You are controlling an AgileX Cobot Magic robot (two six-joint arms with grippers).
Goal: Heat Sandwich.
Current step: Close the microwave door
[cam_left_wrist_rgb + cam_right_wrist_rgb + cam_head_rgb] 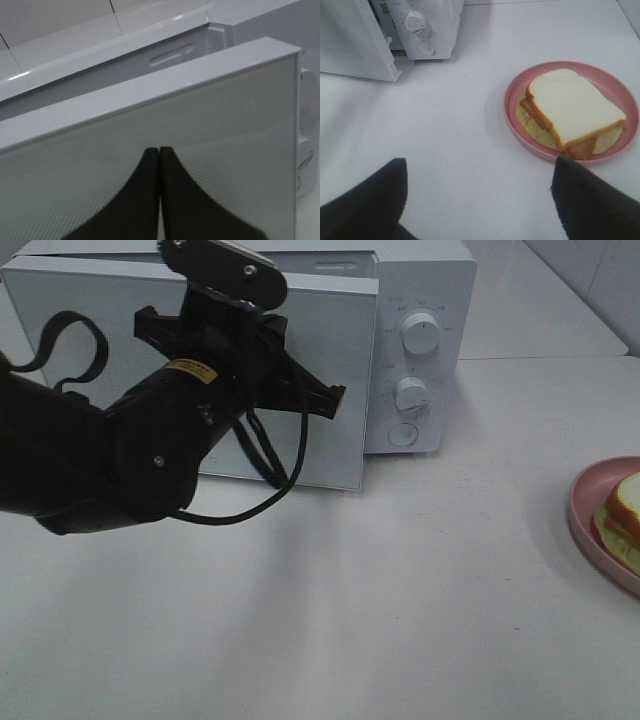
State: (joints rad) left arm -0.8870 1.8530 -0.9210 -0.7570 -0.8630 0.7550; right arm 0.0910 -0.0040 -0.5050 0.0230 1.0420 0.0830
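The sandwich [575, 107], white bread with tan crust and red and pale filling, lies on a round pink plate [512, 95] on the white table; the high view shows the sandwich [622, 508] and plate [585, 505] at the right edge. My right gripper [480, 161] hovers open just short of the plate, nothing between its fingers; the high view does not show it. The white microwave [425, 290] stands at the back with its door [330, 335] swung partly out. My left gripper [159, 150] is shut and empty, tips close against the door's [225, 125] glass face; contact is unclear.
Two knobs [420, 333] [410, 393] and a round button [402, 434] sit on the microwave's right panel. My black left arm [120, 450] and its cable cover the door's left part. White table [400, 590] stretches between microwave and plate.
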